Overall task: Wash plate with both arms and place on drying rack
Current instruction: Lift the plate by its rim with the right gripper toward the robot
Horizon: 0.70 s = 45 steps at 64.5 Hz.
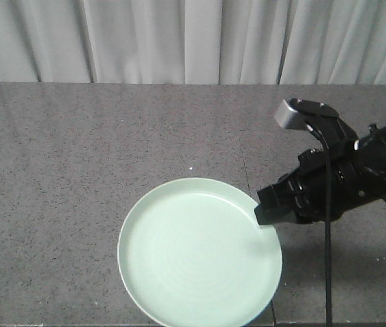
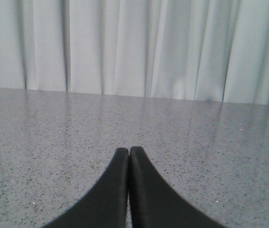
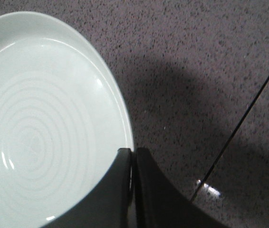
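The plate (image 1: 196,255) is held up above the grey speckled counter (image 1: 77,170), close to its front edge and a little right of the middle, with its inside facing up and faint rings showing. The right arm (image 1: 377,167) reaches in from the right, its grey camera (image 1: 294,113) raised above the wrist and a black cable (image 1: 327,266) hanging down in front. The right gripper (image 1: 266,212) sits at the plate's right rim. In the right wrist view its fingers (image 3: 113,190) are pinched almost together on that rim, one over the inside of the plate (image 3: 44,123) and the other outside it above the counter, with the edge running into the thin slit between them. A dark seam (image 3: 241,123) crosses the counter beside it. The left gripper (image 2: 128,153) hangs over bare counter with its fingers pressed together and nothing between them, facing the pale curtain (image 2: 134,47).
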Tool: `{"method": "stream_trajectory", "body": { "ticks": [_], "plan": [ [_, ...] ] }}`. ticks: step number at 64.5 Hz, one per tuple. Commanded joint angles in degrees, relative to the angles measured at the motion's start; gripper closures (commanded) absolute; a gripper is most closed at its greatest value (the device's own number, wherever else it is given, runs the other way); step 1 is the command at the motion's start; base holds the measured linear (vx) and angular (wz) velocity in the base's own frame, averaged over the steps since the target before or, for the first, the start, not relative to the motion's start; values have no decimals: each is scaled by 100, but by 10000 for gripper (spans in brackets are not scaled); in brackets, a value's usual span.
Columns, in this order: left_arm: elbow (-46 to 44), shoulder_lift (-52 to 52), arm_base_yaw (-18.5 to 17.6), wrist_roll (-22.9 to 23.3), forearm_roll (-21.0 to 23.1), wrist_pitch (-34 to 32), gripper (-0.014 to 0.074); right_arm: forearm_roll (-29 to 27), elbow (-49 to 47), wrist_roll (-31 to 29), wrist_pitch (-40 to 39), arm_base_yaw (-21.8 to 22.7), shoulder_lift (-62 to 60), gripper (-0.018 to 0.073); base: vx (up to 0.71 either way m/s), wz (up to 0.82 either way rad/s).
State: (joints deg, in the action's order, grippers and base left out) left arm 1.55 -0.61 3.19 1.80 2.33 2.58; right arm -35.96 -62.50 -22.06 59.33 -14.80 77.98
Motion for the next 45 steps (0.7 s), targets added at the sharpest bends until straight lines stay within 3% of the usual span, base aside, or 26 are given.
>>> {"method": "stream_trajectory", "body": {
  "ticks": [1,15,45],
  "plan": [
    [-149,-74,-21,20,8,-426,603,-242,241,-74,-223,9,-501,564,0,0],
    [-149,-74,-21,20,8,-426,603,-236,738,-74,-286,9,-1013,564,0,0],
    [-149,-74,-21,20,8,-426,603,-241,759,-69,-267,9,-1206,564,0,0]
  ]
}}
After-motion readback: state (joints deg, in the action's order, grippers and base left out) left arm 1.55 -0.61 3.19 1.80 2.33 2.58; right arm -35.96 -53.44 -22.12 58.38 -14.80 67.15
